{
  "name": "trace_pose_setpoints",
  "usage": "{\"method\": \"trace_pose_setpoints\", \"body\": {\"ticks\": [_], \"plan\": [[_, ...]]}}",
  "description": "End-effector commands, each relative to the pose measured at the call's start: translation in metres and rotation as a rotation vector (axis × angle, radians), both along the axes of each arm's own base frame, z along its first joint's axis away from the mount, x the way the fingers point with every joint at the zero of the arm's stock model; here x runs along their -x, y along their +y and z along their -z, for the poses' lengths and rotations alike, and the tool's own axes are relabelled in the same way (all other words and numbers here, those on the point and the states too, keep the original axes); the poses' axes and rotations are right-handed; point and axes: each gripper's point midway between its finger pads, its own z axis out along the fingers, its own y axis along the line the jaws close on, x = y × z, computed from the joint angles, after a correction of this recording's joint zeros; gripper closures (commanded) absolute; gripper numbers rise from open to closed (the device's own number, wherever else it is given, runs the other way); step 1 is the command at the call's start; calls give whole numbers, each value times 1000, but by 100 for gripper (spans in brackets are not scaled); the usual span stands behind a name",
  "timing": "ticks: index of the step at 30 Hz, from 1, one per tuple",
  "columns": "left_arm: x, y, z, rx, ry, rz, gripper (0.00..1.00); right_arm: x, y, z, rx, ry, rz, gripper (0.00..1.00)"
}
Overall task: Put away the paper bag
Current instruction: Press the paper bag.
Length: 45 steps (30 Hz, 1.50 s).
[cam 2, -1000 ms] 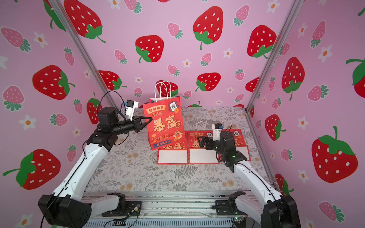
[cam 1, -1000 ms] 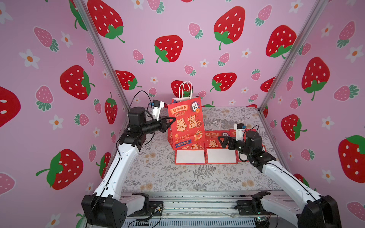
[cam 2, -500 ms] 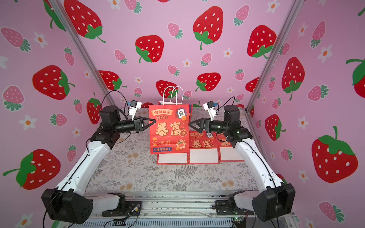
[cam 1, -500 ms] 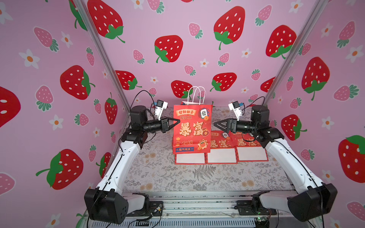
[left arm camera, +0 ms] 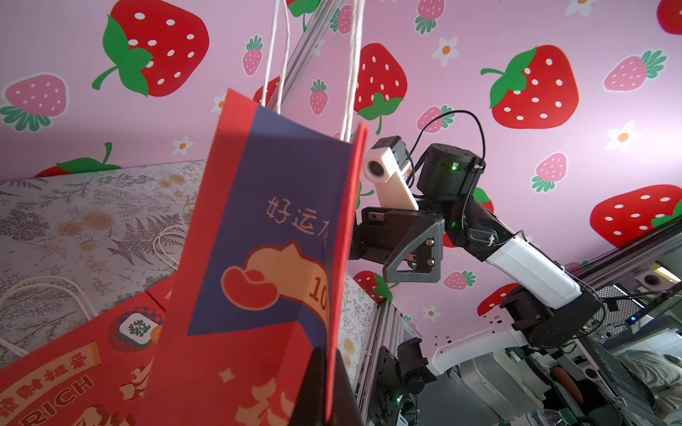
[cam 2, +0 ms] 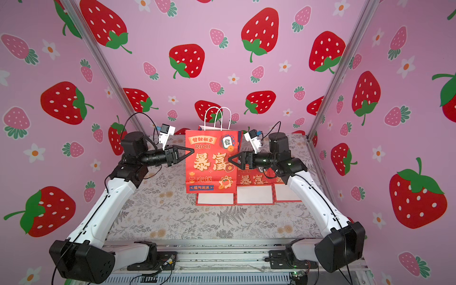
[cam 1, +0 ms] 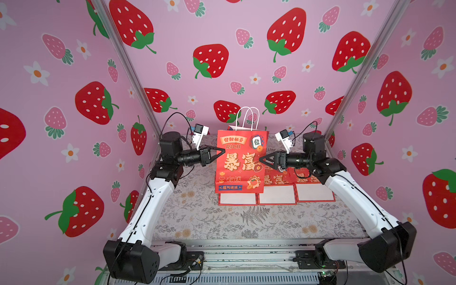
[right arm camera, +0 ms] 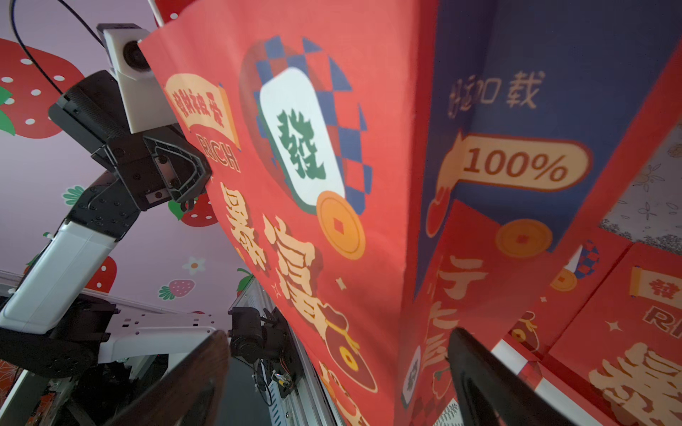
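Red printed paper bag with white cord handles (cam 1: 240, 162): upright at the middle of the floral-patterned table (cam 1: 222, 222), over the leftmost of three flat-folded red bags (cam 1: 276, 191). Left gripper (cam 1: 220, 151): clamped on the bag's left edge. Right gripper (cam 1: 262, 160): jaws apart, astride the right edge. Handling: close squarely on the corner fold, level with the opposite grip, to avoid twisting. Right wrist view alone shows the blue side gusset (right arm camera: 516, 110) and the fold between the spread jaws; top views give little of it.
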Motion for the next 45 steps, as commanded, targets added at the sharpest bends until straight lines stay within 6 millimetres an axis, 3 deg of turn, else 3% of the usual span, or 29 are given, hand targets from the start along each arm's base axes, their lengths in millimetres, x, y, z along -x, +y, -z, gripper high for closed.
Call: {"method": "trace_pose_setpoints", "body": {"ticks": [1,21,32,45], "plan": [[11,-1,-24,17,-81,34,100,-10,-4,-9,22,-68,60,9],[13,-8,-32,44,-95,55,100,-19,5,-18,-22,-98,37,25],[10,-17,-31,49,-85,78,100,-17,12,-32,-93,-121,14,47],[-2,-18,-19,30,-59,50,100,-1,10,-48,-120,-166,6,94]]}}
